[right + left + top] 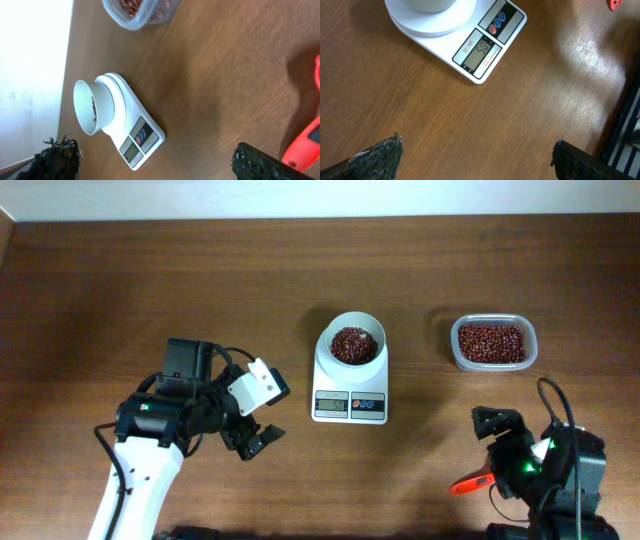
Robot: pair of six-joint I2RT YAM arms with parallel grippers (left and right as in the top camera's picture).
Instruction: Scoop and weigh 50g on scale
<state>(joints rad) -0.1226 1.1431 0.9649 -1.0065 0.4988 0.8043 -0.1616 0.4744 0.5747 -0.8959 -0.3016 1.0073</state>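
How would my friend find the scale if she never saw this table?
Look at the middle of the brown table. The scale is the white rounded square there, with a white bowl of beans on top. Unlike the clear tub to its right, it has a grey screen and blue and red buttons.
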